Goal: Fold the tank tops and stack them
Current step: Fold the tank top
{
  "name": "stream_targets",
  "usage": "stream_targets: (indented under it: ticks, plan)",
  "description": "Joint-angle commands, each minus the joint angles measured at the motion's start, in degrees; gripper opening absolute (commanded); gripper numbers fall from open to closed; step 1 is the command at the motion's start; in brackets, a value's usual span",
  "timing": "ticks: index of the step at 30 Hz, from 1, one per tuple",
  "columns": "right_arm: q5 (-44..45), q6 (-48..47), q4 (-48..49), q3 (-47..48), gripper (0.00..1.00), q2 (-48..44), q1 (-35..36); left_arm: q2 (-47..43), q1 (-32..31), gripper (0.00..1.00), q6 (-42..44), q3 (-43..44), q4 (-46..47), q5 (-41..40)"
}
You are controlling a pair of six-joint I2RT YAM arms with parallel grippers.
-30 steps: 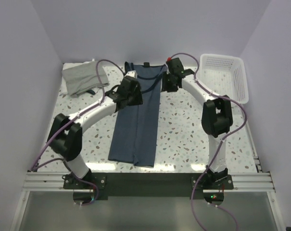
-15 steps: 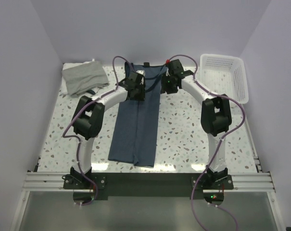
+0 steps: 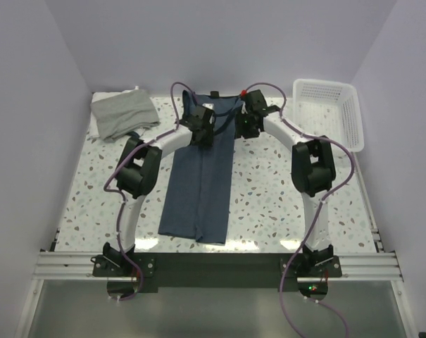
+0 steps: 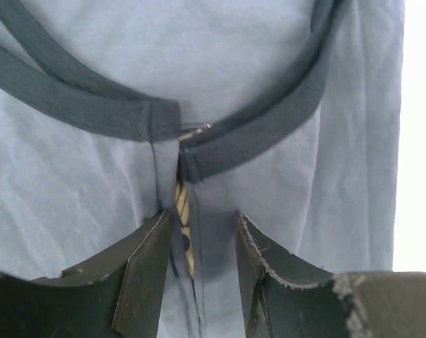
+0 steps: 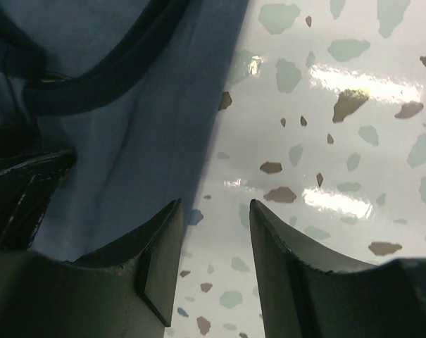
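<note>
The navy blue tank top [image 3: 198, 190] lies folded lengthwise as a long strip down the middle of the table, its dark-trimmed straps at the far end. My left gripper [image 3: 203, 122] is low over that far end. In the left wrist view it is open [image 4: 202, 225], its jaws either side of a cloth ridge and a yellowish label just below the dark trim [image 4: 121, 116]. My right gripper [image 3: 246, 124] is open [image 5: 216, 211] over bare table at the top's right edge [image 5: 128, 141]. The grey tank top [image 3: 124, 114] lies crumpled at the back left.
A white mesh basket [image 3: 353, 116] stands at the back right corner. Purple cables loop over both arms. Walls close the table on the left, back and right. Speckled table surface [image 5: 325, 141] shows on both sides of the navy strip.
My left arm has swung its elbow up and inward, and its gripper has moved farther toward the strap end of the navy top. My right gripper has come down slightly.
</note>
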Motion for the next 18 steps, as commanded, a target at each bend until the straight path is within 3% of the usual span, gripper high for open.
stream_targets:
  ticks: [1,9,18]
  plan:
    - [-0.3,-2.4,1.0,4.9,0.47,3.7,-0.3,1.4,0.5,0.46,0.9,2.6,0.5,-4.4]
    - [0.8,-3.4,0.2,12.2,0.54,11.0,-0.3,4.3,0.5,0.46,0.1,5.4,0.1,-5.5]
    - [1.6,-2.3,5.1,7.5,0.56,7.4,-0.2,4.8,0.5,0.45,-0.5,6.2,0.1,-4.7]
